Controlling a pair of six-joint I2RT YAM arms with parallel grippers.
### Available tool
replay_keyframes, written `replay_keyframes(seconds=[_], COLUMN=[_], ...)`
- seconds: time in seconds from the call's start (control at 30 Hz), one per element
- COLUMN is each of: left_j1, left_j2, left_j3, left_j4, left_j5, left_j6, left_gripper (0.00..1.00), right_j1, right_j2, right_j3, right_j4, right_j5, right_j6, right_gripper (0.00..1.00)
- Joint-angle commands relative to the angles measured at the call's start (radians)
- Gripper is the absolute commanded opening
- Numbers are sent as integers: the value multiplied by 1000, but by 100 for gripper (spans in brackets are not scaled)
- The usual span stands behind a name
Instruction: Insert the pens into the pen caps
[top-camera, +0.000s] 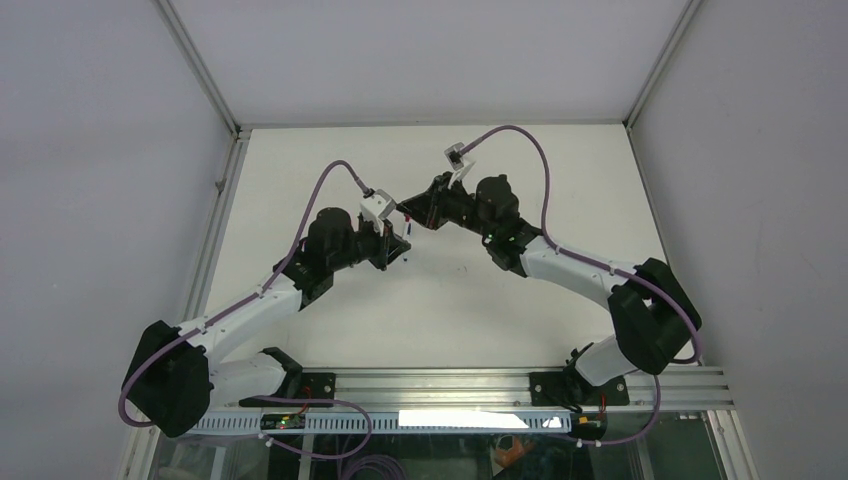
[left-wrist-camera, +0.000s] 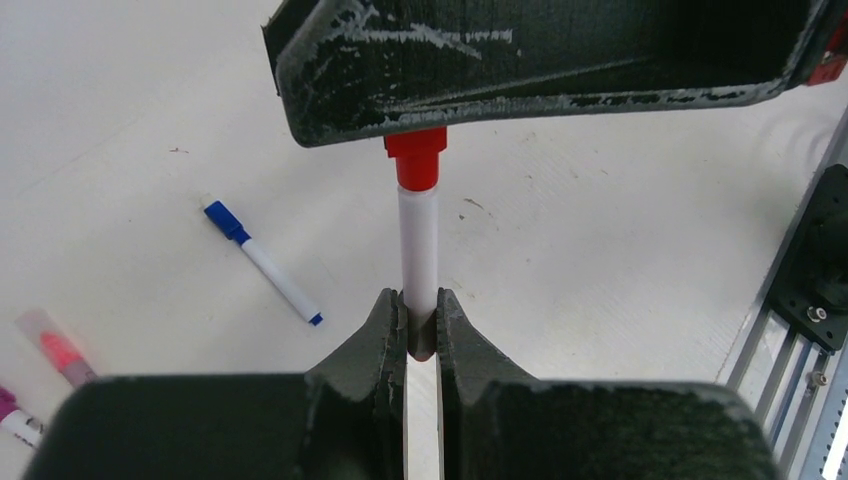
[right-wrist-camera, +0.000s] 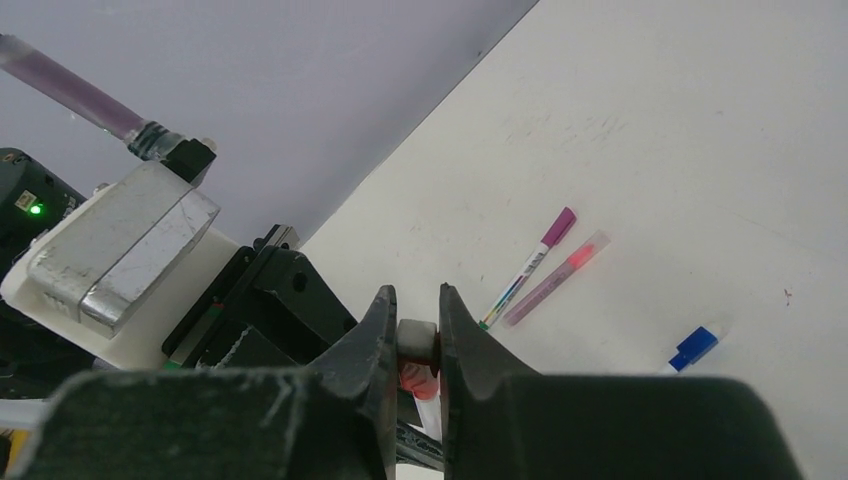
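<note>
Left claw (left-wrist-camera: 420, 303): mine, clamped on white pen (left-wrist-camera: 419, 240). Right claw (right-wrist-camera: 416, 310): mine, directly ahead of left, pinching red cap (left-wrist-camera: 417, 165).

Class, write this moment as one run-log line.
phase: capping | left gripper: shut on white pen | right gripper: shut on red cap atop pen | table: blue-capped pen loose

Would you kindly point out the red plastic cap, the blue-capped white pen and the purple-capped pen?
red plastic cap (left-wrist-camera: 417, 165): left wrist view, its side.
blue-capped white pen (left-wrist-camera: 272, 272): left wrist view, mid-barrel.
purple-capped pen (right-wrist-camera: 527, 268): right wrist view, mid-barrel.
</note>
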Motion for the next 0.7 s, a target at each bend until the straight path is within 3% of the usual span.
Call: replay_keyframes(seconds=[0.0, 0.67], left_j1=[-5, 16], left_j2=[-5, -78], left_j3=[127, 144], left_j4=[159, 275], left_j5=[-30, -105], left_j6=[67, 79], left_gripper=[0, 0], right_j1=[26, 103], right_j2=[47, 153], right_j3=[-14, -59], right_j4=[-32, -78], right_j5=[-51, -61], right_j6=[42, 60], right_gripper=[0, 0])
